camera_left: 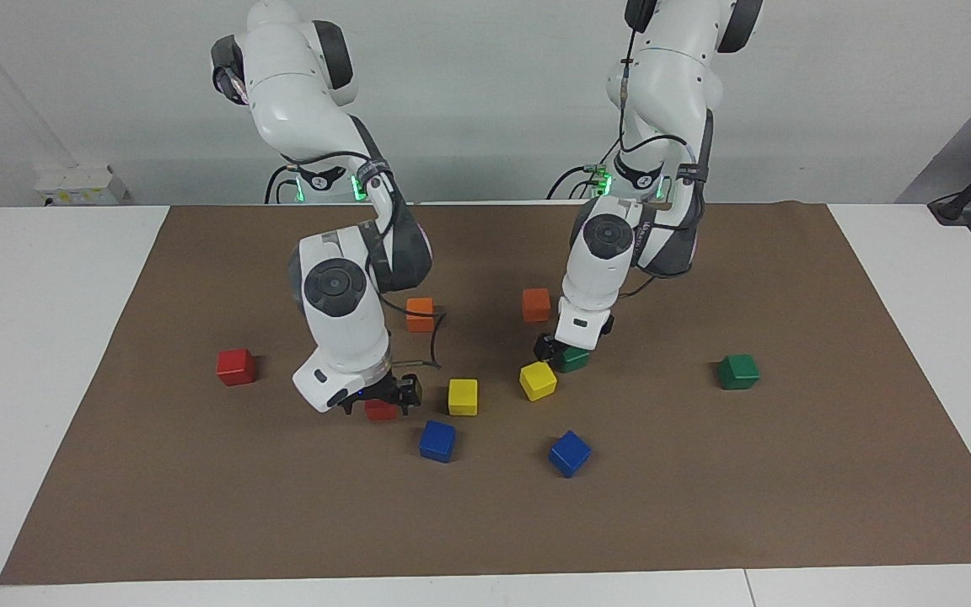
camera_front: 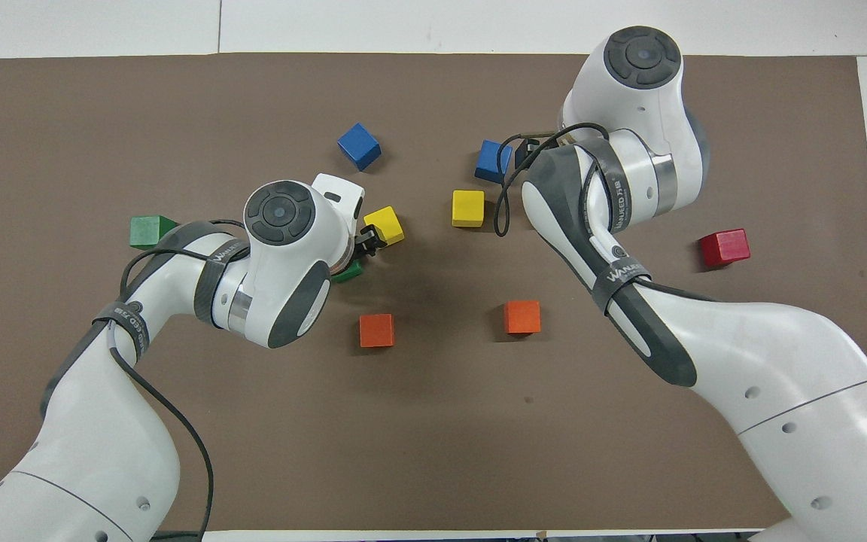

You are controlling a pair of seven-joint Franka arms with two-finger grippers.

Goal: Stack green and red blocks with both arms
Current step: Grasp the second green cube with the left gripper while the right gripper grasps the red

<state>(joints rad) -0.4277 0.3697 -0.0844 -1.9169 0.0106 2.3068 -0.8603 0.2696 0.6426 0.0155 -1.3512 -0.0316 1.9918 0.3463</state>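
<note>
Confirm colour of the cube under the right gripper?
Red: small glossy red cube under the right gripper, clearest in facing view.

red blocks: two | green blocks: two | orange blocks: two | yellow blocks: two | blue blocks: two | robot arms: two

The bench is white, covered by a plain brown mat. On it lie 2 red blocks, 2 dark green blocks, 2 orange blocks, 2 yellow blocks and 2 blue blocks. Both arms are white with dark grey joint covers and black cables; each claw is black.
</note>
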